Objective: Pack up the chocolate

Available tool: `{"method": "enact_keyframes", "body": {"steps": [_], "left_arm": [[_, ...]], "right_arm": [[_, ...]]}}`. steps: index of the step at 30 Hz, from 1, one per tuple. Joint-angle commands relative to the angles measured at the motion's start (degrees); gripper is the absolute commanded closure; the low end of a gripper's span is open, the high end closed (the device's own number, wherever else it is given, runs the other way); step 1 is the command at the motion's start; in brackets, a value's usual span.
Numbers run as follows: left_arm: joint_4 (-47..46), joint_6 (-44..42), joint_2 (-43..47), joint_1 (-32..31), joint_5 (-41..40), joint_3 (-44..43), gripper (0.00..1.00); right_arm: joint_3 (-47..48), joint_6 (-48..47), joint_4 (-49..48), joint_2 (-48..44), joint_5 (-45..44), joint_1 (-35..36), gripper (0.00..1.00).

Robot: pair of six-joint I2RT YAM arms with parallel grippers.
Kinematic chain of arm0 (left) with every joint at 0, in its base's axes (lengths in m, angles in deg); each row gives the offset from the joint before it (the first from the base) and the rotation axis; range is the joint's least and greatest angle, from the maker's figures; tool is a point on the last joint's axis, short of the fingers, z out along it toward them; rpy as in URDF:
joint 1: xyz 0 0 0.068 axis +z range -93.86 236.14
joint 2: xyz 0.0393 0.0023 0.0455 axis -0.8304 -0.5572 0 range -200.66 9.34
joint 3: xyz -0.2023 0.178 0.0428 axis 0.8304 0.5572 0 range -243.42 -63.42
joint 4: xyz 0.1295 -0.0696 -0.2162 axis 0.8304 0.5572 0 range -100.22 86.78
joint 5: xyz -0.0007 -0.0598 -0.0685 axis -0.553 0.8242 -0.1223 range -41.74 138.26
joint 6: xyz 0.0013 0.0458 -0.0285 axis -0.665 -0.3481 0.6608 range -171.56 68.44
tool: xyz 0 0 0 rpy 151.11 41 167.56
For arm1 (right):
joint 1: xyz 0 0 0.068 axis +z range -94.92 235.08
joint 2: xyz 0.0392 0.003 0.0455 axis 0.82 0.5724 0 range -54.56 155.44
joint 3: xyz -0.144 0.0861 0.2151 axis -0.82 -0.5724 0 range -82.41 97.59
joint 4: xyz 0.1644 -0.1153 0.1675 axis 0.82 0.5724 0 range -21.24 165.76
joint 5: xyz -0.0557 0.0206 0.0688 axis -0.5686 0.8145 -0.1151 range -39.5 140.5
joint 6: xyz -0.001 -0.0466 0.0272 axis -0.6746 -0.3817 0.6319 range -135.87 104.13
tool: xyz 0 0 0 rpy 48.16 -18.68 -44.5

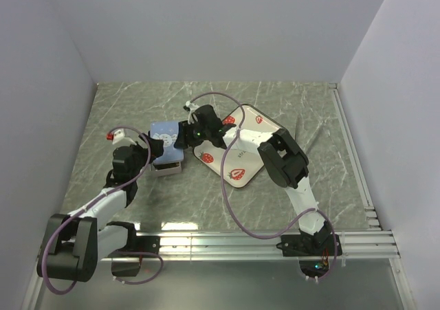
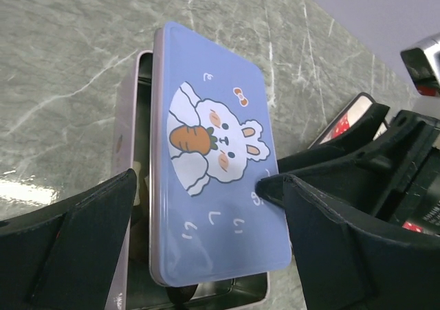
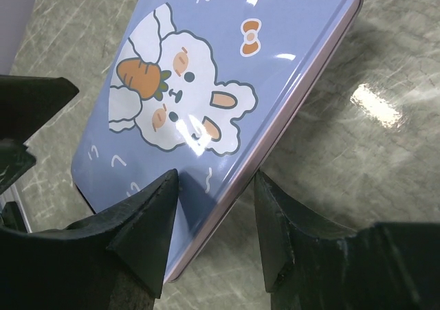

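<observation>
Marble table (image 1: 344, 179); right end effector (image 3: 216, 179) closing on lid (image 3: 206, 62)

A lab-style robot test cell: plain pale walls (image 1: 220, 28) box in a marble-patterned worktop (image 1: 137, 111), with aluminium rails (image 1: 227, 245) along its near edge and looped purple cables (image 1: 225, 200).

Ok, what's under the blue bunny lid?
The pink tin, partly uncovered along one side. Its inside looks dark; whether chocolate lies in it is hidden by the lid.
</observation>
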Motion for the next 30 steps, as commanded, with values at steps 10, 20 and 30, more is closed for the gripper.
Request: {"method": "enact_keyframes", "body": {"steps": [10,20,30], "left_arm": [[0.22,0.04,-2.58,-0.24,-1.95,-2.43,0.07],[1.10,0.04,-3.99,-0.24,-1.86,-3.22,0.06],[1.01,-0.31,-6.89,-0.24,-0.63,-4.45,0.06]], "right_arm": [[-2.78,-3.91,8.14,0.23,-1.04,1.60,0.48],[-4.01,-4.17,8.31,-1.00,-1.12,2.04,0.49],[-6.20,-3.56,7.61,-2.85,-1.74,2.48,0.50]]}}
